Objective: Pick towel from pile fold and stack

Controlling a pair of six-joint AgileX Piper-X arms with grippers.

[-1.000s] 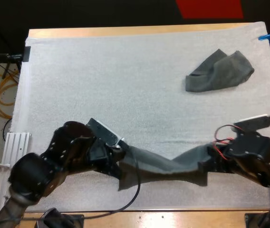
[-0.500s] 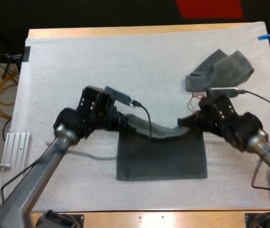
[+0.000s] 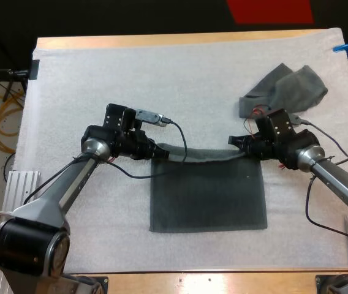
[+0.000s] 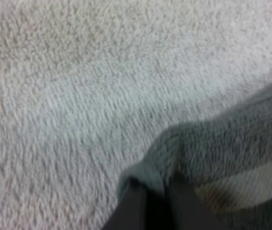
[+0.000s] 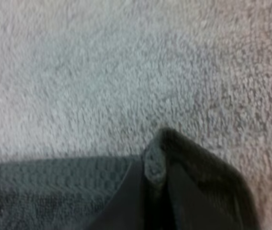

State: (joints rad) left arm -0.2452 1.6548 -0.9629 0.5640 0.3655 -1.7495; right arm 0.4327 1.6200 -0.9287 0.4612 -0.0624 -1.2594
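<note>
A dark grey-green towel lies spread flat on the white mat, its far edge held just above the mat. My left gripper is shut on the towel's far left corner. My right gripper is shut on the far right corner. A second, crumpled towel sits at the back right, just beyond my right arm.
The mat covers nearly the whole wooden table. Bare mat stretches across the back and left side. The crumpled towel lies close behind my right wrist.
Both grippers have lowered the towel's raised edge and drawn it toward the far side, laying the towel out on the mat. The towel now lies as a flat rectangle.
</note>
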